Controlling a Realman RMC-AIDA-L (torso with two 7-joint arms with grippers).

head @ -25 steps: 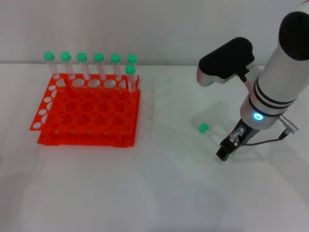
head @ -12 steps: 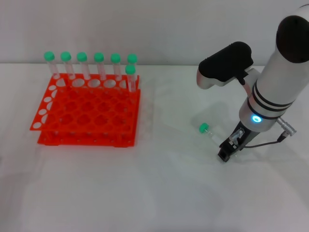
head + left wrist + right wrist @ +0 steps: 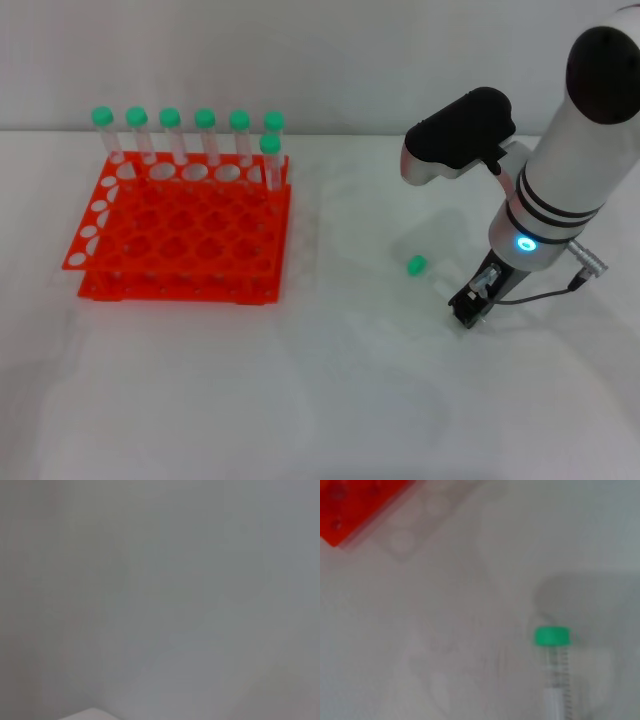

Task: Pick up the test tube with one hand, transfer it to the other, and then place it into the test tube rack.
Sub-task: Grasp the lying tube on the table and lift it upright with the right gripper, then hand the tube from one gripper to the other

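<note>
The test tube [image 3: 428, 273] lies on its side on the white table [image 3: 330, 400], well to the right of the rack, its green cap [image 3: 417, 265] pointing toward the rack and its clear body running back toward the right gripper [image 3: 470, 308]. In the right wrist view the tube [image 3: 556, 680] shows up close, cap [image 3: 552, 636] first, with the threaded neck and clear barrel below it. The right gripper is low over the table at the tube's far end; its jaws are closing around the tube. Above it the white arm [image 3: 565, 190] with black bands shows a small lit ring. The orange-red test tube rack [image 3: 180, 230] sits on the left side of the table, and seven green-capped tubes [image 3: 205, 135] stand upright along its back edge. The left gripper is nowhere in sight; its wrist camera sees only a plain grey surface.
</note>
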